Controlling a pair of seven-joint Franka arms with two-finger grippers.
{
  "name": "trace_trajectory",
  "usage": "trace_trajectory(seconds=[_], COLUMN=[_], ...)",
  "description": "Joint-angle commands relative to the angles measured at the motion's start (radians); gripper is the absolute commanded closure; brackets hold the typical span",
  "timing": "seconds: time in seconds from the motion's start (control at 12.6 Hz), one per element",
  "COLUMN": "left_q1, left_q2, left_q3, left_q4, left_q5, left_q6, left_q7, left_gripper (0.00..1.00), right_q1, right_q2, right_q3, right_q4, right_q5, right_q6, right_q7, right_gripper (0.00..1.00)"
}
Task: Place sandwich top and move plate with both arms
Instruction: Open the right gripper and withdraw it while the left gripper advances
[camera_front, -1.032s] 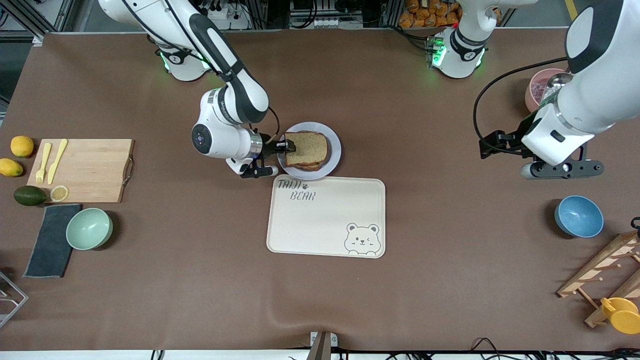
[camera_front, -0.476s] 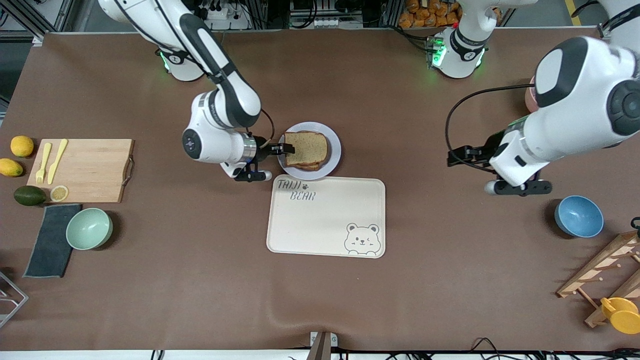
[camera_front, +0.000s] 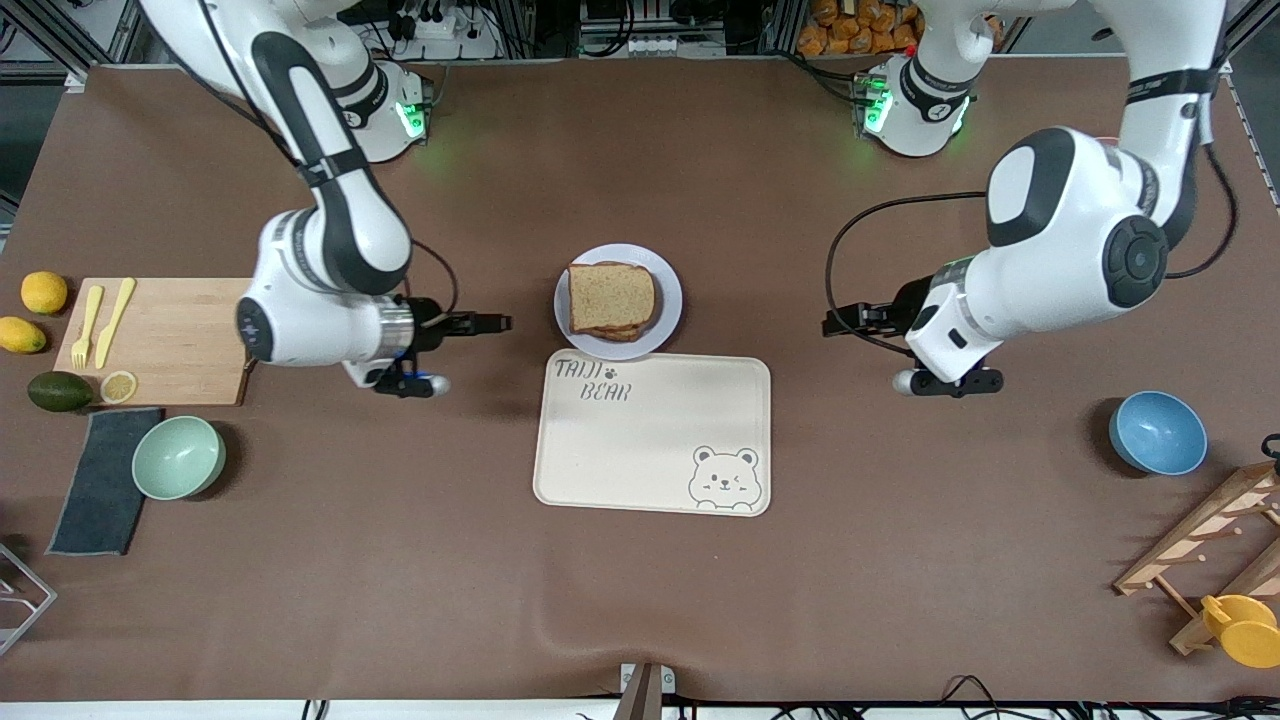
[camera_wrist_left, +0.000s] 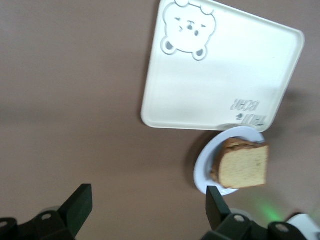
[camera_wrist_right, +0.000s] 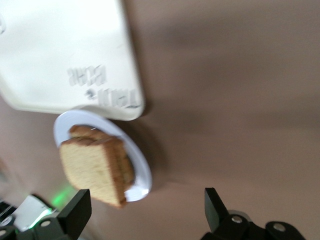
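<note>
**Grippers clear of the finished sandwich**

Right gripper (camera_front: 497, 322), its fingers now spread wide and empty, has drawn back from the plate (camera_front: 669, 300) it reached a second ago and hangs over bare brown tabletop toward the right arm's end. Left gripper (camera_front: 838, 320), also wide open and holding nothing, has swung in closer over the table toward the left arm's end. Between them, the grainy, dark-crusted sandwich top (camera_front: 611, 297) lies flat on the stacked sandwich on the small round raised-rim plate, which touches the cream rectangular tray's (camera_front: 650, 440) farther edge.
</note>
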Motion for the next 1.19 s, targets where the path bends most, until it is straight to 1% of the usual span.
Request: trace_trajectory(seconds=[0.0,0.08,0.16,0.24,0.32,0.48,0.56,0.63,0.79,0.87,1.03,1.11], left_q1=[-0.005,-0.006,-0.006,-0.005,-0.005,-0.005,-0.005,-0.006,-0.024,-0.047,-0.069,-0.072], left_q2=[-0.007,-0.006,0.000,0.017,0.040,0.072,0.098,0.120,0.152,0.165,0.198,0.214], left_q3=[-0.034,-0.044,-0.061,-0.075,-0.075,-0.075,-0.075,-0.075,-0.090,-0.092,-0.092,-0.092], left_q4=[-0.106,-0.159,-0.196,-0.222,-0.230,-0.250,-0.253,-0.266,-0.304,-0.334,-0.370,-0.394], left_q5=[-0.078,-0.094,-0.134,-0.185,-0.247,-0.359,-0.393,-0.447,-0.647,-0.742,-0.882,-0.959], left_q6=[0.106,0.185,0.232,0.272,0.281,0.283,0.283,0.284,0.315,0.360,0.385,0.388], left_q7=[0.018,0.033,0.049,0.081,0.131,0.232,0.294,0.353,0.476,0.544,0.677,0.778], left_gripper=[0.00,0.00,0.00,0.00,0.00,0.00,0.00,0.00,0.00,0.00,0.00,0.00], right_q1=[-0.006,-0.007,-0.007,-0.007,-0.007,-0.010,-0.013,-0.013,-0.019,-0.038,-0.071,-0.096], right_q2=[-0.020,-0.023,-0.030,-0.041,-0.049,-0.052,-0.049,-0.049,-0.047,-0.046,-0.043,-0.041], right_q3=[-0.083,-0.120,-0.158,-0.193,-0.223,-0.284,-0.296,-0.306,-0.327,-0.333,-0.335,-0.335], right_q4=[0.033,0.036,0.039,0.039,0.041,0.065,0.091,0.113,0.175,0.214,0.283,0.314], right_q5=[-0.097,-0.102,-0.110,-0.149,-0.189,-0.199,-0.200,-0.220,-0.278,-0.282,-0.288,-0.308], right_q6=[-0.077,-0.096,-0.104,-0.107,-0.116,-0.172,-0.208,-0.235,-0.297,-0.318,-0.340,-0.351], right_q7=[0.013,0.010,0.004,-0.017,-0.069,-0.143,-0.146,-0.146,-0.146,-0.148,-0.163,-0.194], right_gripper=[0.00,0.00,0.00,0.00,0.00,0.00,0.00,0.00,0.00,0.00,0.00,0.00])
